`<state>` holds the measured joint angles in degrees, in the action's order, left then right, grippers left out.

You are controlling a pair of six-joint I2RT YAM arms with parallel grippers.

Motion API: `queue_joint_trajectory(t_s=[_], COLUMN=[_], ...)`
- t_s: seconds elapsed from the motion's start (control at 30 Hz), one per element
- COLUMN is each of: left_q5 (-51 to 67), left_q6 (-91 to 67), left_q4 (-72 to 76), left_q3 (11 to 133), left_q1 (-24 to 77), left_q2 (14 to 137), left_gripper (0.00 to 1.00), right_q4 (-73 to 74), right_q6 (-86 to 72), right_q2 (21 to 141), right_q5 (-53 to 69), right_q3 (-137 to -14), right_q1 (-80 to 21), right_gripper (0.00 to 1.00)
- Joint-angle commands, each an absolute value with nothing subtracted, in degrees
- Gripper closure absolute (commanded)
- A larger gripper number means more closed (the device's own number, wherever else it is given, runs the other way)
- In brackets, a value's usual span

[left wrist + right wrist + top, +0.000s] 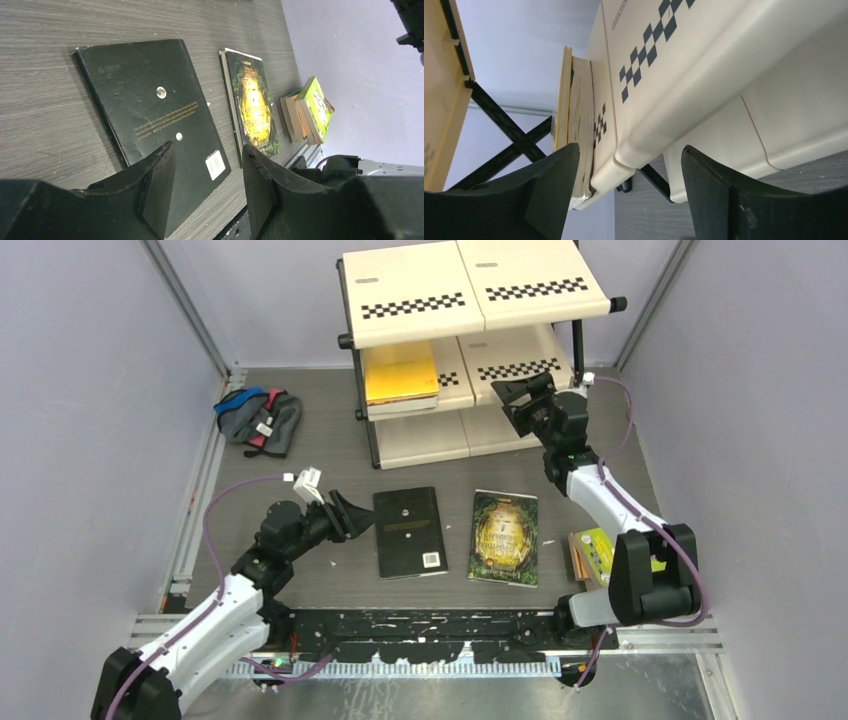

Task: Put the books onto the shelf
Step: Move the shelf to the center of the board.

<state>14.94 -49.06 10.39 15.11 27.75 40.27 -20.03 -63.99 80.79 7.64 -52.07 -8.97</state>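
The left arm (240, 590) lay low over the worktop (330, 440), its jaws partly open and empty, just beside the left edge of the black book (408, 532). This book lay flat near the green-gold book (505, 537), with a strip of bare worktop between them. The right arm (590, 485) reached up to the shelf (420, 300), its jaws wide open and holding nothing near the front edge of the middle board, where the yellow-backed book (400, 375) rested further left, and the lime green book (598, 552) lay on another book beside this arm's base.
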Motion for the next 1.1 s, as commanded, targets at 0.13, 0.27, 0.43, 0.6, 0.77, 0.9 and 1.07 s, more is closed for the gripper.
queue_joint_trajectory(t_s=[0.13,0.27,0.43,0.6,0.77,0.9,1.07], left_q5=[15.69,16.46,16.81,16.55,16.96,16.95,16.59], left_q6=[-47.90,-47.94,-48.44,-49.61,-50.24,-49.30,-48.72], left_q4=[6.25,5.45,5.43,7.37,10.71,11.09,12.15], left_q3=[16.20,16.02,15.46,13.66,13.02,14.20,15.21], left_q1=[27.72,27.77,27.73,27.73,27.94,28.61,29.17], left_q2=[40.02,41.14,42.31,43.82,47.48,50.82,54.71], left_gripper=[0.51,0.53,0.56,0.61,0.68,0.70,0.70], right_q4=[-16.81,-13.17,-7.95,-4.59,-2.46,-2.03,-3.76], right_q6=[-59.34,-56.06,-52.36,-50.19,-49.03,-48.34,-48.63], right_q2=[71.90,68.05,63.95,64.09,67.73,71.63,77.02], right_q5=[5.75,3.07,-3.22,-7.16,-8.85,-8.54,-7.65], right_q3=[-46.19,-42.61,-38.54,-35.66,-34.93,-35.21,-35.38], right_q1=[-10.59,-13.34,-19.37,-26.06,-31.12,-33.75,-36.16], right_gripper=[0.20,0.20,0.20,0.20,0.20,0.20,0.20])
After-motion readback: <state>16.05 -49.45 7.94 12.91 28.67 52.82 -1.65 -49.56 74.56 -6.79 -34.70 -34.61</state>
